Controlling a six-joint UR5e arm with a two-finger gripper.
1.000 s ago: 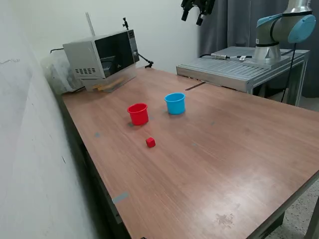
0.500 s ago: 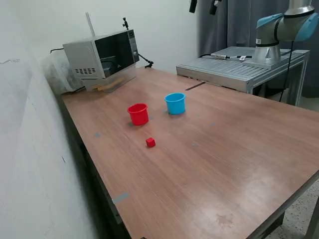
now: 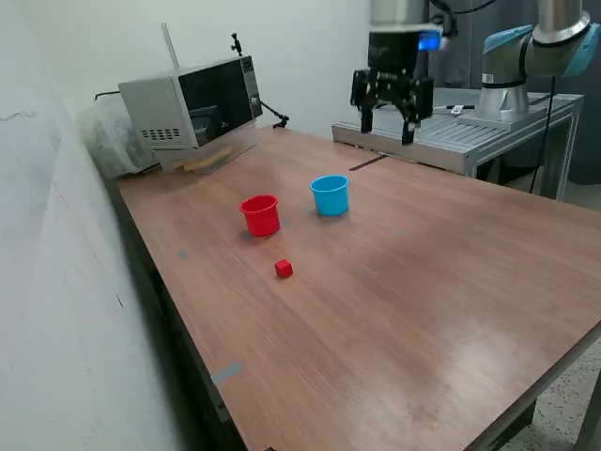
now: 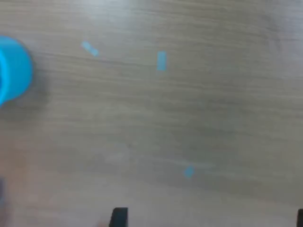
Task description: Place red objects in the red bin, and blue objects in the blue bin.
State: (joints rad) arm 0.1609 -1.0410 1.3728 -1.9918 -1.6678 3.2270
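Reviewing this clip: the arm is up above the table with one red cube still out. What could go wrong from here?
1. The gripper hangs open and empty, far from the red cube; the cube is small, so a slightly off descent could nudge it rather than grasp it.
2. The red cup and light blue cup stand close together, so a drop could land in the wrong one or tip a cup.
3. The wrist view is blurred and shows no cube, so it offers little help for aiming.

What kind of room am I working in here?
Probably a robotics lab: a wooden bench with a microwave as a prop, the arm's base on a metal stand, and a dark curtain behind.
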